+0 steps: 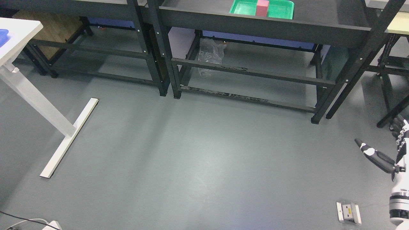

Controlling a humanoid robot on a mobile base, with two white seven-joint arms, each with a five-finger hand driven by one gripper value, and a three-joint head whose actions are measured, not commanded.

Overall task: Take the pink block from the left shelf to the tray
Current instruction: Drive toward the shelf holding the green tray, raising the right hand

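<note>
the right hand (391,153) shows at the far right edge of the head view, low over the grey floor (198,159), its arm coming in from the lower right corner. one dark finger with white patches sticks out toward the left, straight and extended; other fingers (399,127) are bunched near the frame edge above it. the hand is loosely open and holds nothing — it touches neither shelf nor floor, as far as can be seen.

the pink block (262,8) stands upright inside the green tray (281,9), which rests on the top board of the dark metal shelf (255,24) at the upper middle of the view. the block is well apart from the hand.

a second dark shelf (96,12) stands just beside the first, to its left. crumpled clear plastic (209,54) lies under the tray's shelf. a white table (19,35) with a long floor foot fills the left side, something blue at its edge. a small white plate-like fitting (348,211) lies on the floor near the arm — what it is cannot be told.
</note>
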